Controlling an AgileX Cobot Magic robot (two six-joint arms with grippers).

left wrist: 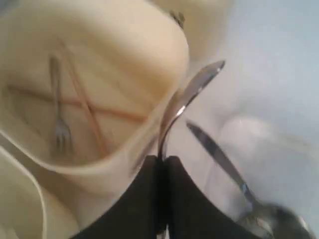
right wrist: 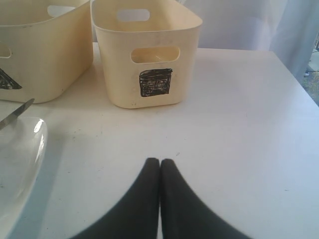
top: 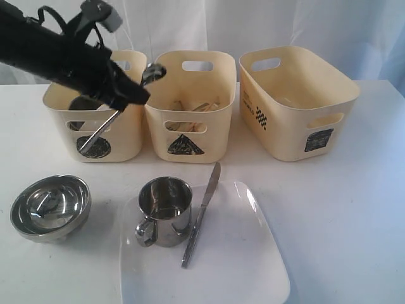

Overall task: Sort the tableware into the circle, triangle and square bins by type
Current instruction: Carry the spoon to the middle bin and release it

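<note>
One steel spoon (top: pixel 154 72) was up in the air, pinched in the left gripper (top: pixel 140 96). Long axis on a slant in the exterior view. We saw the bowl end high, pointing at the left rim of the triangle bin (top: pixel 190 111). The handle end was low, slanting down across the front of the circle bin (top: pixel 126 136) and over its black mark.

Relative to the pincer, the spoon's bowl stuck out just past the fingertips and the handle ran back under the gripper body. In the left wrist view the two fingers (left wrist: pixel 144 199) were pressed together on the shank. The spoon rose from between them, edge-on and curved. Behind it in that view we saw the triangle bin with a fork (left wrist: pixel 59 134) and crossed chopsticks (left wrist: pixel 84 107) inside.

Right gripper (right wrist: pixel 159 162) was closed on nothing, over the bare table (right wrist: pixel 239 124), near the square bin (right wrist: pixel 149 55).

We noted a knife (top: pixel 201 215) lying on the white plate (top: pixel 240 272), tip toward the triangle bin, just beside a mug (top: pixel 166 209). Steel bowl (top: pixel 50 206) sat on the table in front of the circle bin.
</note>
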